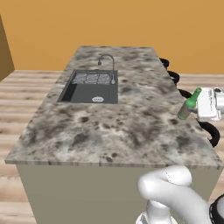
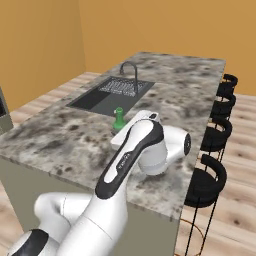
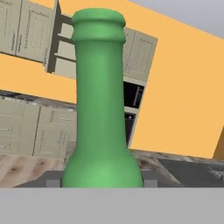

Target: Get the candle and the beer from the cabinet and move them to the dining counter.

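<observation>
Fingers (image 3: 53, 180) clamp the beer (image 3: 100, 105), a slim green glass bottle with a long neck, tilted above the dining counter (image 1: 109, 131).

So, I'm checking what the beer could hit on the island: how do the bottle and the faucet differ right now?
The bottle is green and tilted, held in the tool above the counter near the stool-side edge. The faucet is grey metal, upright with a curved top, fixed beside the sink. The bottle looks thicker than the faucet's thin tube. Both are slim, and they are far apart.
</observation>
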